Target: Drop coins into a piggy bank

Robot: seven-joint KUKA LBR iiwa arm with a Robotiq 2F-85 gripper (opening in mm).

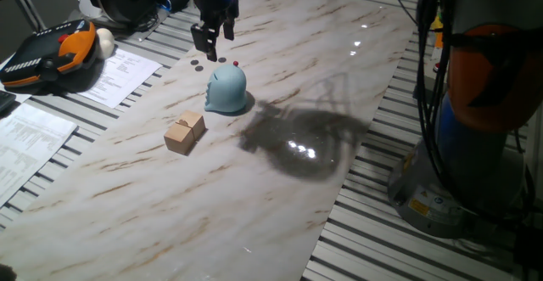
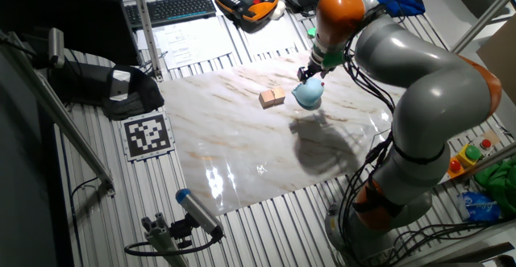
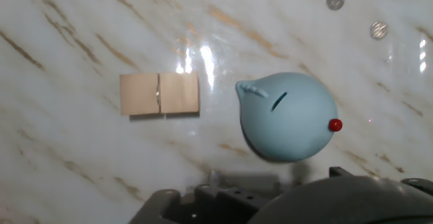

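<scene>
The light blue piggy bank [image 1: 226, 88] stands on the marble table top, slot up, with a red nose [image 3: 335, 124]. It also shows in the hand view [image 3: 287, 116] and in the other fixed view [image 2: 308, 94]. Three small coins [image 3: 335, 1] lie flat on the table beyond it, and they appear as dark dots [image 1: 195, 61] in one fixed view. My gripper [image 1: 212, 47] hangs above the table roughly over the bank. Its two fingers stand apart with nothing seen between them. The fingertips show at the bottom of the hand view.
Two tan wooden cubes [image 1: 185, 132] sit side by side left of the bank, and they show in the hand view [image 3: 160, 93]. An orange and black pendant [image 1: 51, 53] and papers [image 1: 119, 73] lie off the marble at the left. The arm's base [image 1: 475, 103] stands at the right.
</scene>
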